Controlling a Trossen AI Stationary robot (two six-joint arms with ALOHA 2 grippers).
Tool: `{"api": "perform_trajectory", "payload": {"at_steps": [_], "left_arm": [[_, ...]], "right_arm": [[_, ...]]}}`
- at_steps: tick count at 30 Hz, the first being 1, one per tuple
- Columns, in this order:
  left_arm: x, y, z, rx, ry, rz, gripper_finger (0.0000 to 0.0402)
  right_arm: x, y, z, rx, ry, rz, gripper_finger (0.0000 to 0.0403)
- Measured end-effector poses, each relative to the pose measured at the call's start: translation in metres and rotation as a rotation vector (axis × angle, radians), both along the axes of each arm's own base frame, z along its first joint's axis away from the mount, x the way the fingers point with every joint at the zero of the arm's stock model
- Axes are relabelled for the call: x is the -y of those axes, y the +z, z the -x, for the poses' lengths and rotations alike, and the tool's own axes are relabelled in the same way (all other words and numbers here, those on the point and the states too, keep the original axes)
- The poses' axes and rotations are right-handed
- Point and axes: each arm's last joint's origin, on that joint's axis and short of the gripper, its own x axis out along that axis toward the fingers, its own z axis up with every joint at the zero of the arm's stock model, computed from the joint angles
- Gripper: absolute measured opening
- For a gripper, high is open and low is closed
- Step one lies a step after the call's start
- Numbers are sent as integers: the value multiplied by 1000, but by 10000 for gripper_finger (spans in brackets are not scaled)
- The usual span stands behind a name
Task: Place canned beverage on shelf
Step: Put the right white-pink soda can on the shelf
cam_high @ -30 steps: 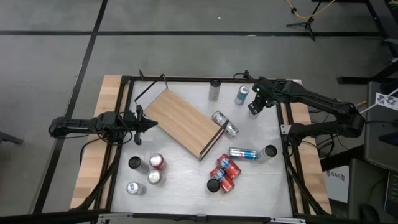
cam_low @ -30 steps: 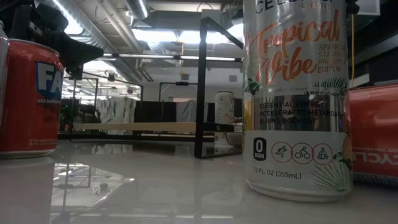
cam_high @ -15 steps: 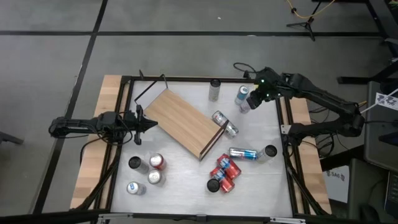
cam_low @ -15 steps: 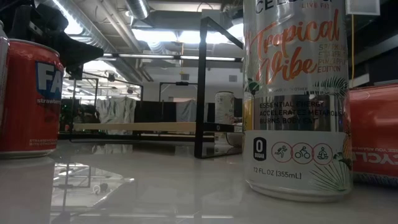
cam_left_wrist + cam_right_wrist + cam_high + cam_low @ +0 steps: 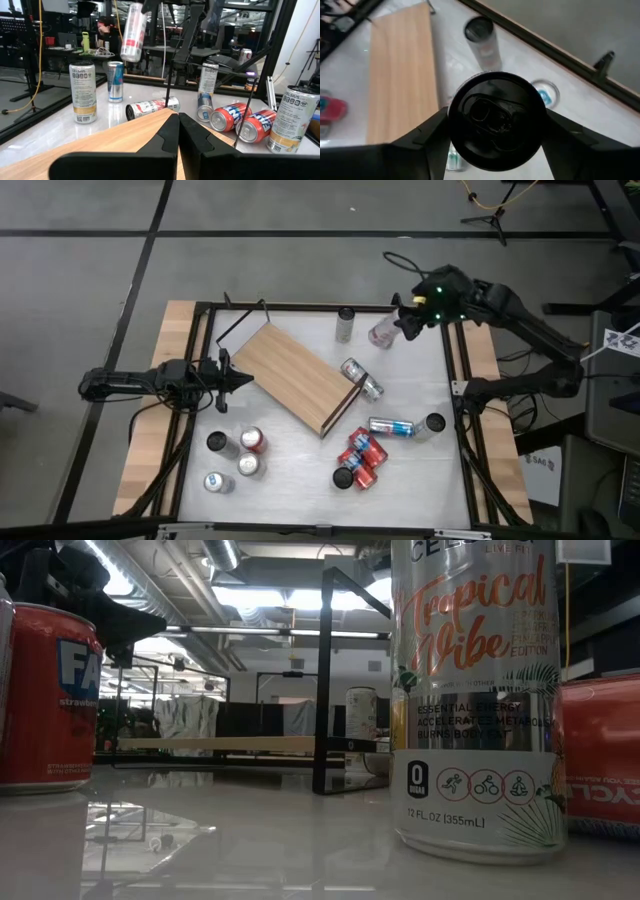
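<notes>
My right gripper [image 5: 403, 322] is part open around a white and red can [image 5: 383, 332], held in the air above the table's far right part. The can also shows in the left wrist view [image 5: 132, 34], and its dark lid shows in the right wrist view [image 5: 495, 119]. The shelf [image 5: 298, 377], a light-wood board with a black wire frame, lies slantwise on the table's middle left. My left gripper [image 5: 246, 380] is shut at the board's left edge, its fingers [image 5: 178, 134] over the wood. My right gripper pinches the can's wall just below its lid [image 5: 451, 131] between its two fingers, one on each side. The fingers come from above. The can hangs tilted below them, lifted clear of the table. My left gripper: I cannot tell whether it touches the board.
A silver can [image 5: 345, 325] stands at the far edge and a blue can [image 5: 546, 94] stands below the held one. Cans lie at the middle [image 5: 362, 378] and right [image 5: 392, 427]. Red cans [image 5: 360, 455] lie near the front; upright cans [image 5: 235, 455] stand front left. A black frame [image 5: 452, 380] rims the table.
My right gripper has risen and gone toward the table's far edge with the can. The can has tipped, so its side now shows from above.
</notes>
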Motion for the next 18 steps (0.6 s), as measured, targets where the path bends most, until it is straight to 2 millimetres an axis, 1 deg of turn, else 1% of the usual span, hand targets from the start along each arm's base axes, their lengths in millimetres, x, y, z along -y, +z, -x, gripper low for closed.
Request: {"api": "perform_trajectory", "payload": {"at_steps": [5,9,14,18], "left_arm": [[0,0,0,0,0,0,0],[0,0,0,0,0,0,0],[0,0,0,0,0,0,0],[0,0,0,0,0,0,0]], "right_arm": [[6,7,-15,24,48,-24,248],[4,6,-35,1,123,-19,248],[-5,2,-67,-34,238,-12,248],[-17,-3,-94,-65,333,-5,248]]}}
